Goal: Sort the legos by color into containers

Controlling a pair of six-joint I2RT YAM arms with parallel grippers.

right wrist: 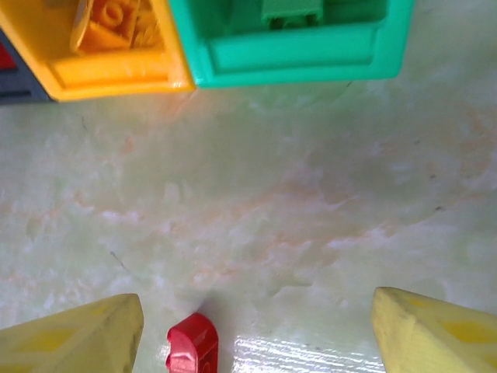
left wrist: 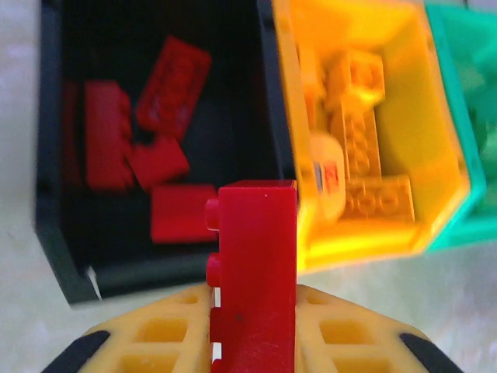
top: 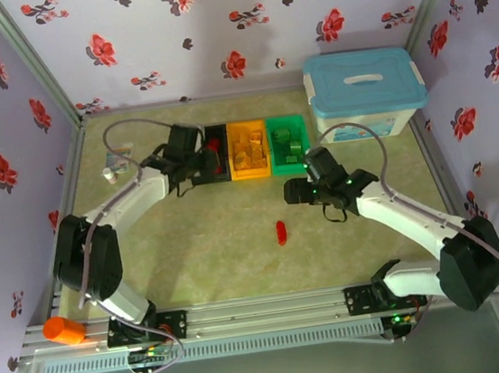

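1. The left gripper (top: 208,161) was clamped on a red lego (left wrist: 252,264) over the near rim of the black bin (left wrist: 46,194), which held perhaps four blurred red bricks.
2. The right gripper (right wrist: 256,330) hung with its jaws apart above the table (right wrist: 311,202), a loose red lego (right wrist: 192,342) near one finger.
3. The orange bin (left wrist: 443,140) and green bin (right wrist: 303,54) adjoined the black one, and a white box (top: 365,90) stood to the right of them.

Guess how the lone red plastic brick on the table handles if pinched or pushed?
The red plastic brick is probably rigid and light, far smaller than the green plastic bin. Its glossy rounded end may slip in the right gripper. Lying long-side down on the table, it likely slides, not rolls.
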